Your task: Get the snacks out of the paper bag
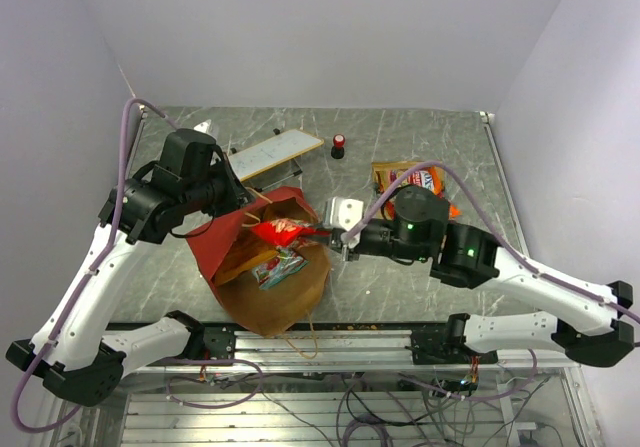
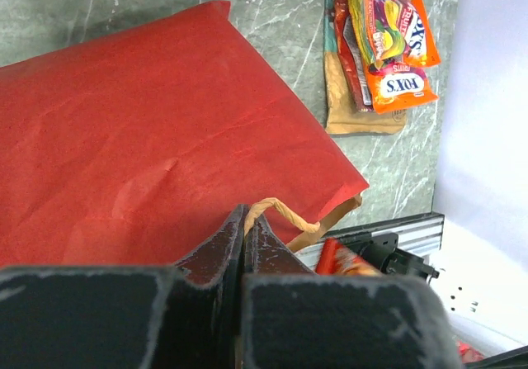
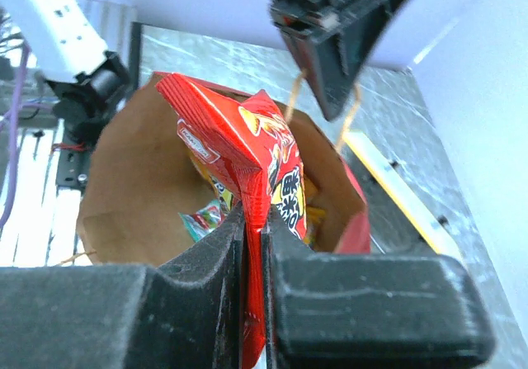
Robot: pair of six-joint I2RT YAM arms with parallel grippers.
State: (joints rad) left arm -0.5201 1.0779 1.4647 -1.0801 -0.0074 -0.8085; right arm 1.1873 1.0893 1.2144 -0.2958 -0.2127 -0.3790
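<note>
Marbled table (image 1: 420, 287), one paper bag (image 1: 290, 307): left gripper (image 2: 245, 220) pinches its handle (image 2: 282, 210), right gripper (image 3: 254, 229) clamps one red packet (image 3: 247, 146); another packet (image 1: 280, 267) lies inside.

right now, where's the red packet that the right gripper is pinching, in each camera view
top external: red packet at the paper bag mouth, centre.
left wrist: low right, a sliver past the bag's edge.
right wrist: centre, pinched in the right gripper.
shared landmark: the paper bag, red outside, brown inside.

Red paper bag (image 1: 285, 302) gapes open, a red packet (image 1: 280, 230) at its mouth, other packets (image 1: 420, 176) piled nearby.
</note>
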